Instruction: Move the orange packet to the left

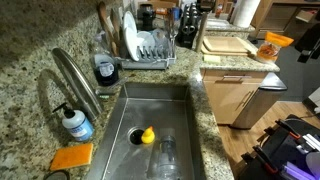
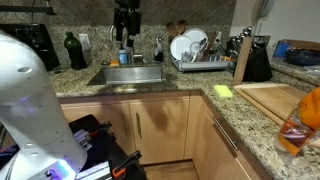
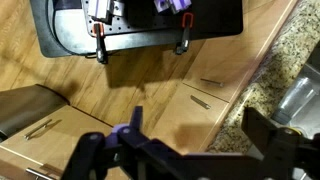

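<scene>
The orange packet (image 1: pixel 268 47) stands upright on the granite counter at the far right, beside the wooden cutting board (image 1: pixel 228 45). In an exterior view it shows large and blurred at the right edge (image 2: pixel 300 125). My gripper (image 1: pixel 304 42) is a dark shape just right of the packet, apart from it. In the wrist view my gripper (image 3: pixel 180 150) is open and empty, with its fingers spread over wooden cabinet fronts and the counter's granite edge (image 3: pixel 262 85). The packet does not show in the wrist view.
A sink (image 1: pixel 175 95) holds a yellow rubber duck (image 1: pixel 147 135) and a glass. A flat orange sponge (image 1: pixel 72 157) and a soap bottle (image 1: pixel 76 122) sit by the faucet. A dish rack (image 1: pixel 150 45) and a knife block (image 2: pixel 245 60) stand behind. A yellow-green sponge (image 2: pixel 222 91) lies on the counter.
</scene>
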Robot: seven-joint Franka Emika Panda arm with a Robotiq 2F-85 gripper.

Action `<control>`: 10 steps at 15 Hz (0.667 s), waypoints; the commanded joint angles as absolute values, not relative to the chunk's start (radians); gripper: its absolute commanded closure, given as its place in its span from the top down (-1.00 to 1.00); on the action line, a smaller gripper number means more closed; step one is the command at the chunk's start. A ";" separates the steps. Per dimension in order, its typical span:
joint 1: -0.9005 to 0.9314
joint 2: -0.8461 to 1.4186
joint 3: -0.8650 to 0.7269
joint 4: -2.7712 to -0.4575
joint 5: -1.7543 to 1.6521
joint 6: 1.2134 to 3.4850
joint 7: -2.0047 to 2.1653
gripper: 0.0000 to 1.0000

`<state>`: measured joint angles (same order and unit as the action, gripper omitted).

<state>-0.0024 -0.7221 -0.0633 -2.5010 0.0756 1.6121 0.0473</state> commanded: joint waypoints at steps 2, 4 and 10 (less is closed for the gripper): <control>-0.019 -0.721 -0.051 -2.499 0.083 1.610 0.038 1.00; -0.019 -0.721 -0.051 -2.499 0.083 1.610 0.038 1.00; -0.164 -0.648 -0.227 -2.386 0.117 1.713 0.074 1.00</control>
<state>-0.0768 -0.6876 -0.1451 -2.4324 0.1087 1.6922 0.1049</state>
